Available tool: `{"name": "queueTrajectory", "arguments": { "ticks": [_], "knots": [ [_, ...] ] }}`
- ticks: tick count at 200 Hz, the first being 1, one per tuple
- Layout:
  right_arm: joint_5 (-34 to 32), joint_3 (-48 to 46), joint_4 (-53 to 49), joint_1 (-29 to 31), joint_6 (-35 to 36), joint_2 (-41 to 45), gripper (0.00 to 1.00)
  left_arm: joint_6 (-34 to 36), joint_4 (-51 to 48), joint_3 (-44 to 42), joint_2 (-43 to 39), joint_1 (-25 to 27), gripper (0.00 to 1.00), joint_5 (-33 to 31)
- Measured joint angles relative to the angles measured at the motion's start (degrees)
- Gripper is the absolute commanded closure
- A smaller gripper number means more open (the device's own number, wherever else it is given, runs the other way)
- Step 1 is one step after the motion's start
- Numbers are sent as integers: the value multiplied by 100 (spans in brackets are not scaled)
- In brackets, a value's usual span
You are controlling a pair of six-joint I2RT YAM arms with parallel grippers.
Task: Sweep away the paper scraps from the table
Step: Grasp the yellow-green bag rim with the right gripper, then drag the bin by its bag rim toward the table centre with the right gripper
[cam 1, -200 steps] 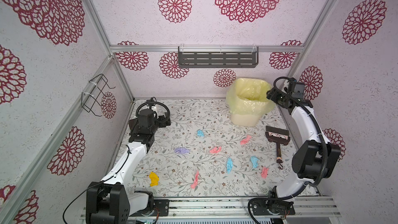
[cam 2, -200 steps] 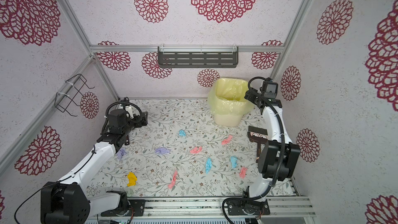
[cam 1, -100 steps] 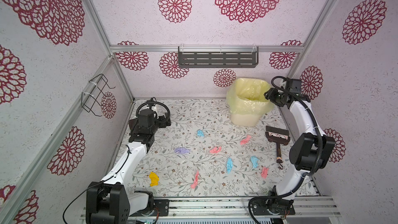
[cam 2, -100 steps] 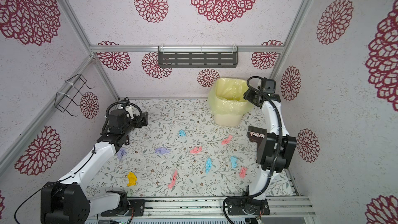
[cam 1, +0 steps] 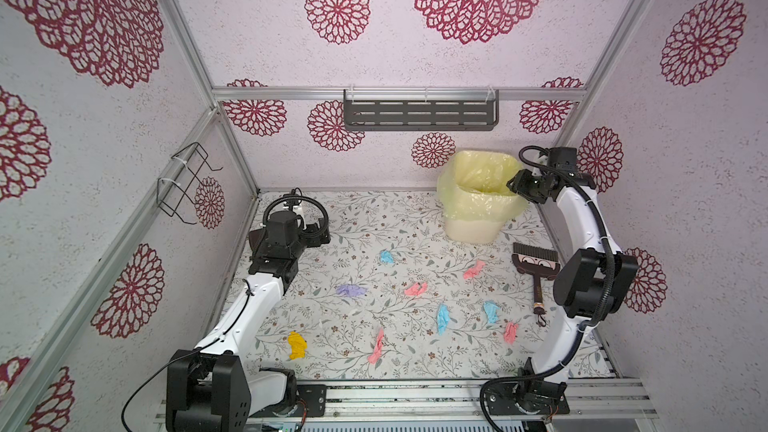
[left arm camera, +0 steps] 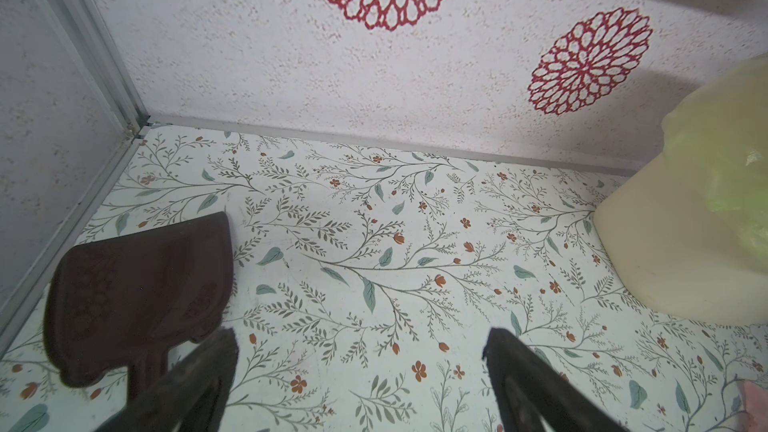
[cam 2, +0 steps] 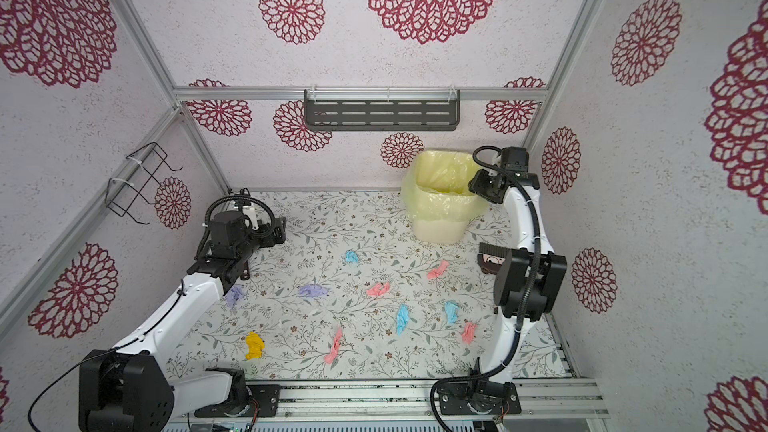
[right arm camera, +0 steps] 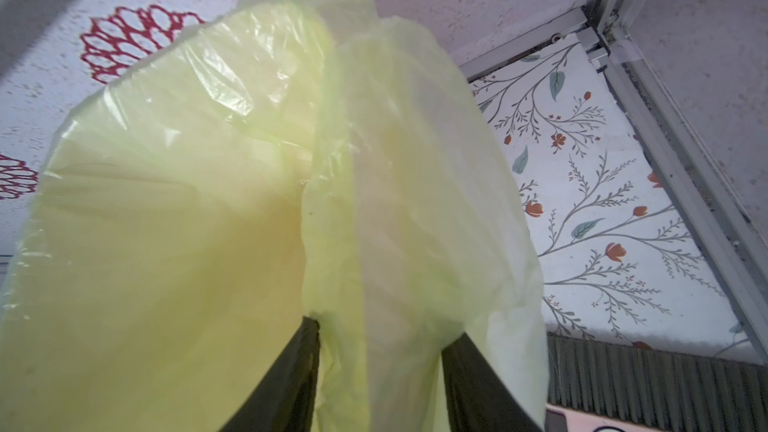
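Lined bin (cam 1: 473,228), brush (cam 1: 535,268), dustpan (left arm camera: 137,288), shelf (cam 1: 419,116)

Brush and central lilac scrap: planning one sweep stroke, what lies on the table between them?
In both top views: a pink scrap close to the brush and a second pink scrap nearer the lilac scrap; otherwise bare table.

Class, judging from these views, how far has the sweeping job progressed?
Done: nothing swept; the paper scraps lie scattered on the table. In hand: the right gripper straddles a fold of the bin liner; the left gripper is open beside the dustpan. Left: take the brush, sweep everything.
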State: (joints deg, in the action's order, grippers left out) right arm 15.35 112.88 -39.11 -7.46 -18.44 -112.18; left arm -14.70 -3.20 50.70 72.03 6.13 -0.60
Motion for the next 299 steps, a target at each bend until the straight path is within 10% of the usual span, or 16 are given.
{"name": "queueTrajectory", "arguments": {
  "ticks": [299],
  "knots": [
    [743,2522,-643,2284,481,-1733,54,114,-527,0,-149,-28,3,0]
  ]
}}
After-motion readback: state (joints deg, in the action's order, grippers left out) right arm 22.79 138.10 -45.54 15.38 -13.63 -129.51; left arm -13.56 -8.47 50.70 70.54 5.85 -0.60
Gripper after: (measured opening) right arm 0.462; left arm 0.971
